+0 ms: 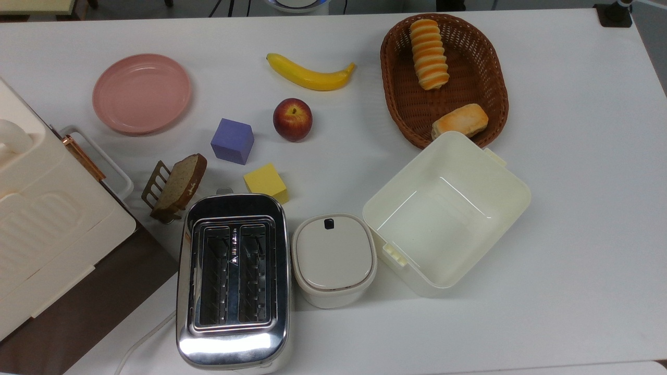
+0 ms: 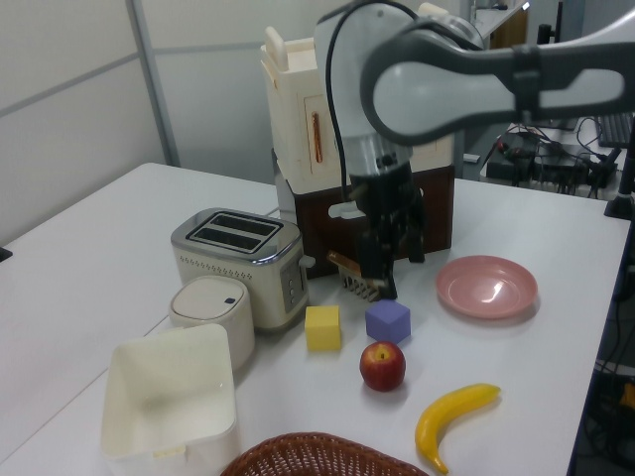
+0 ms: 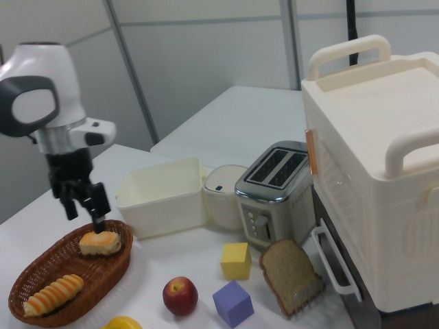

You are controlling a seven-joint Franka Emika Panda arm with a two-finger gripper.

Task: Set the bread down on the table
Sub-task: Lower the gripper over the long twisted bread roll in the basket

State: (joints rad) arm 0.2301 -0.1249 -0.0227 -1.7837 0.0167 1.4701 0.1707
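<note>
Arm (image 2: 466,84): smooth white rounded shells, dark grey bands at joints. Black cable runs along arm in left view. Wrist section below shell is silver-grey metal. Gripper (image 3: 84,208): black body, two black fingers (image 3: 99,199). White flange with small side tab above gripper in right view.
</note>
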